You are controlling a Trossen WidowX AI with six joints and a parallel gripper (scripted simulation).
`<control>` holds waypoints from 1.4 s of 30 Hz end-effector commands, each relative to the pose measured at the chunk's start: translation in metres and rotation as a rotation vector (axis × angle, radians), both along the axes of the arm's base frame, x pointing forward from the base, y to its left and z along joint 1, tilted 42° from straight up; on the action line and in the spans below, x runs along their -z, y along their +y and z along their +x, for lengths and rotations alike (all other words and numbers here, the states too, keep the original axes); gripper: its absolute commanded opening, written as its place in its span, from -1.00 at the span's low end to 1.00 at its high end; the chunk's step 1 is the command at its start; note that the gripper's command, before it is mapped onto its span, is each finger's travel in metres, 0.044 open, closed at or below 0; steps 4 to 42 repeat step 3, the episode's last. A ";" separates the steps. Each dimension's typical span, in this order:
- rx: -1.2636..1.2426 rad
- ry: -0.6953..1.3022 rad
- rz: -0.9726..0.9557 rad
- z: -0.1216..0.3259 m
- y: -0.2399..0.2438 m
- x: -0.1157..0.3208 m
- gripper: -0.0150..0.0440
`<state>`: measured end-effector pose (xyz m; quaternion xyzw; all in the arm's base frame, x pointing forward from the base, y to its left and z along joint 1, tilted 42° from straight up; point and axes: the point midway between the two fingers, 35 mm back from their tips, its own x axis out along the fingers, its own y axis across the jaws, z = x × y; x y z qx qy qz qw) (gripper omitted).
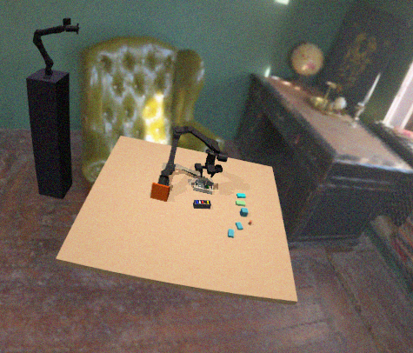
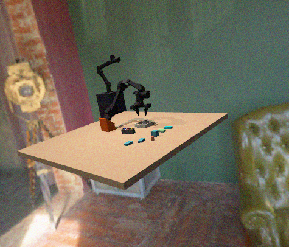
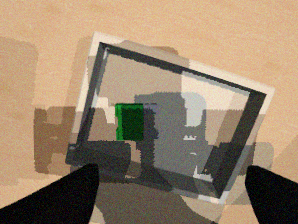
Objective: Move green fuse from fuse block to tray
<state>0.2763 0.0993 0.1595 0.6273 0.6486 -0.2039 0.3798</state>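
Gripper [image 3: 166, 219] spread wide, pinching nothing, hanging above the tray [image 3: 249, 129]. Green fuse [image 3: 129, 121] lies flat on the tray floor toward 9 o'clock, just inside the left wall. Fuse block [image 1: 202, 203] sits apart at 6 o'clock of the tray.

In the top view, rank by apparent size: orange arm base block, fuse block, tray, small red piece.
1. Orange base block
2. Tray, partly hidden by the gripper, so it is unsure against the next
3. Fuse block
4. Small red piece

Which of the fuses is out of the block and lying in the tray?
The green fuse: it lies alone on the tray floor, while the other fuses sit in the fuse block.
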 end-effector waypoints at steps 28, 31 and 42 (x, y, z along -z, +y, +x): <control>0.000 0.000 0.000 0.000 0.000 0.000 0.63; 0.000 0.000 0.000 0.000 0.000 0.000 0.63; 0.000 0.000 0.000 0.000 0.000 0.000 0.63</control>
